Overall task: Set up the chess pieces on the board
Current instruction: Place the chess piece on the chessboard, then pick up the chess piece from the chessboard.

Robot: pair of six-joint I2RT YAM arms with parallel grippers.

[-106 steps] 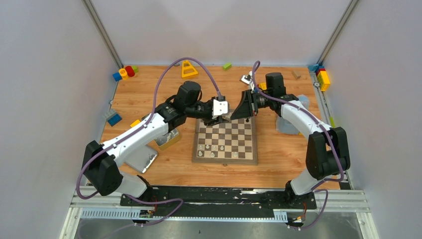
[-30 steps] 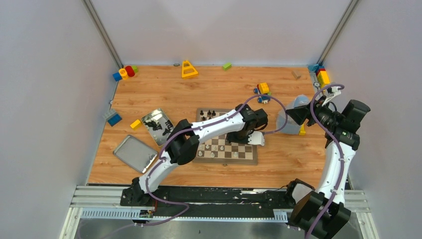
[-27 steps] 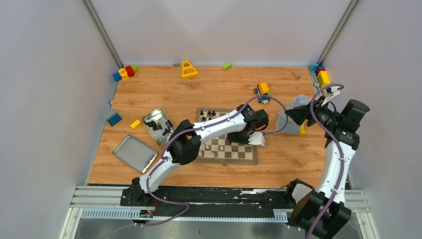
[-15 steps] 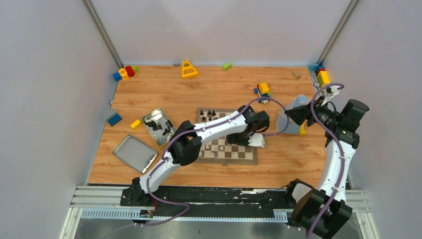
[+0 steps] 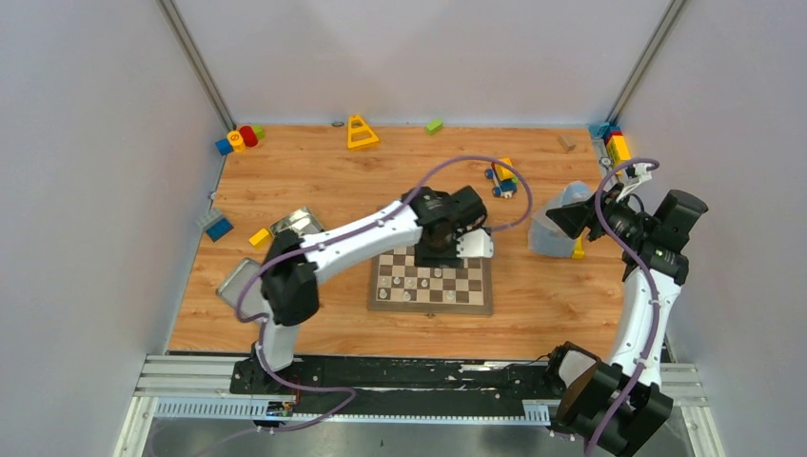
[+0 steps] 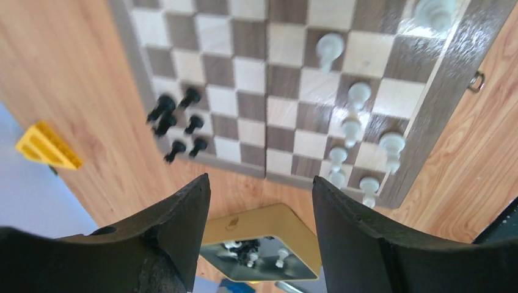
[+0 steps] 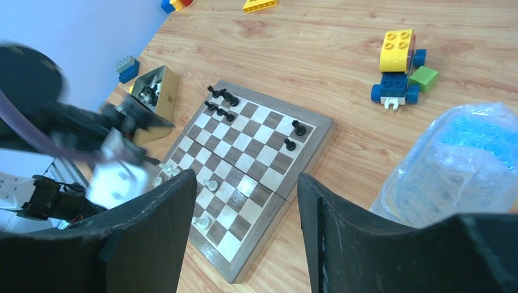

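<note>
- Left pincer (image 6: 259,183) — fingers spread, empty — hangs over the middle of the flat wooden dark-brown-and-cream checked chessboard (image 6: 281,46).
- Right pincer (image 7: 244,178) gapes too, holding nothing.

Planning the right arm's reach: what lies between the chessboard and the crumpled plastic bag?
Nothing. The right wrist view shows only bare wooden table between the board and the plastic bag; the toy block car sits farther back.
</note>
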